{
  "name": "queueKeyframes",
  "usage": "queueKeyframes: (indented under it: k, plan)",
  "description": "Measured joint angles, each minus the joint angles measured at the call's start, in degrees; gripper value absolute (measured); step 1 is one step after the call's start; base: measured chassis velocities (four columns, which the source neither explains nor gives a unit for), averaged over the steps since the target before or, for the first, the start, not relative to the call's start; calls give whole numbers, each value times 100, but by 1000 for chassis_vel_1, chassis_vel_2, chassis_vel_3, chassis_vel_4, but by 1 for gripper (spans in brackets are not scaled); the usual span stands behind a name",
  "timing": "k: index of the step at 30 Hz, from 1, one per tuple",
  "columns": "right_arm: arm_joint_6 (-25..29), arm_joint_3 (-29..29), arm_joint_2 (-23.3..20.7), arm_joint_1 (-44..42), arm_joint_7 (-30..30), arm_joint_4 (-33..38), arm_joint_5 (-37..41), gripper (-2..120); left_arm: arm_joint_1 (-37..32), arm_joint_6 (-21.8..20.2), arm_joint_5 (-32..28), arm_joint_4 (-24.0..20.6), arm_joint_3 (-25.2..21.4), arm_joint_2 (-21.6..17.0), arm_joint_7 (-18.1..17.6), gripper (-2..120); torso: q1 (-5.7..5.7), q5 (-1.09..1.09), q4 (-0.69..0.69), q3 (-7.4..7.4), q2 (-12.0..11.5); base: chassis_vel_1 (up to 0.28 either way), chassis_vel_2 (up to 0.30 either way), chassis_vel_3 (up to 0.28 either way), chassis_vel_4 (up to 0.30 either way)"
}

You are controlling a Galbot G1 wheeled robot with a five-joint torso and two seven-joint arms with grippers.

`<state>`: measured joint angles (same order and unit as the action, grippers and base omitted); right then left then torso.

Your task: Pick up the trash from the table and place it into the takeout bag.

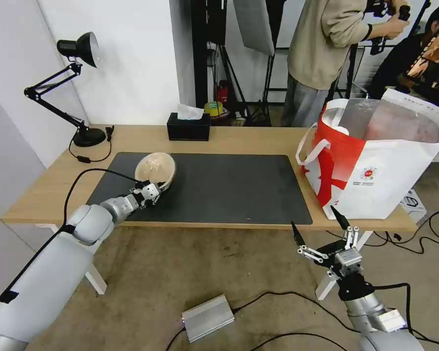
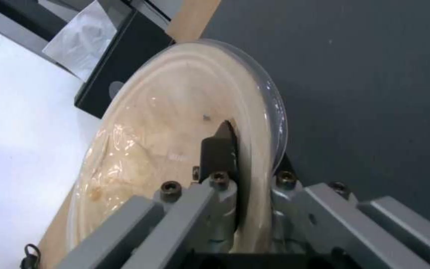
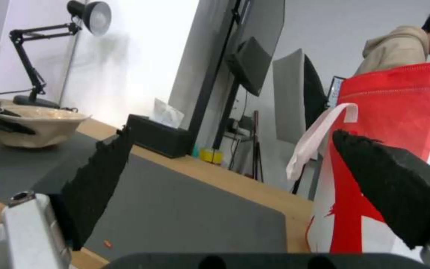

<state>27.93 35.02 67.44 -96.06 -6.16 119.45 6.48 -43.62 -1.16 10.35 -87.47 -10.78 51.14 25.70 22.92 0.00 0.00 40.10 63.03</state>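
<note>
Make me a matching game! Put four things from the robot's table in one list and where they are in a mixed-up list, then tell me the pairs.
Things:
1. beige bowl
2. takeout bag
3. tissue box
4. right gripper

Places or states:
A. open, below the table's front edge
B. standing at the table's right end
C. at the table's back edge
D. tilted, rim pinched by the left gripper

Pairs: 1-D, 2-B, 3-C, 4-A

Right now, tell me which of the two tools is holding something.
The left tool, over the dark mat, is clamped on the beige bowl's rim. The right tool hangs open off the table's front edge.
</note>
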Motion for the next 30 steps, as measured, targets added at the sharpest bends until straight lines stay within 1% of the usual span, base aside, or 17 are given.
queueKeyframes:
  k: [9, 14, 21, 24, 30]
  plan:
    - [0, 0, 0, 0, 0, 0, 0, 100, 34, 23, -11, -15, 41, 5, -1, 1, 0, -1, 0, 0, 0, 0, 0, 0, 0]
    - [0, 0, 0, 0, 0, 0, 0, 100, 60, 51, -26, -108, 58, -27, 1, 1, 1, -2, 0, 0, 0, 0, 0, 0, 0]
    - [0, 0, 0, 0, 0, 0, 0, 100, 125, 118, -79, -311, 67, -201, 1, 1, 1, 0, 0, 0, 0, 0, 0, 0, 0]
    - [0, 0, 0, 0, 0, 0, 0, 100, 176, 145, -239, -416, 83, -325, -14, 1, 1, 0, 0, 0, 0, 0, 0, 0, 0]
    - [0, 0, 0, 0, 0, 0, 0, 100, 235, 200, -479, -606, 132, -440, -118, 1, 1, 0, 0, 0, 0, 0, 0, 0, 0]
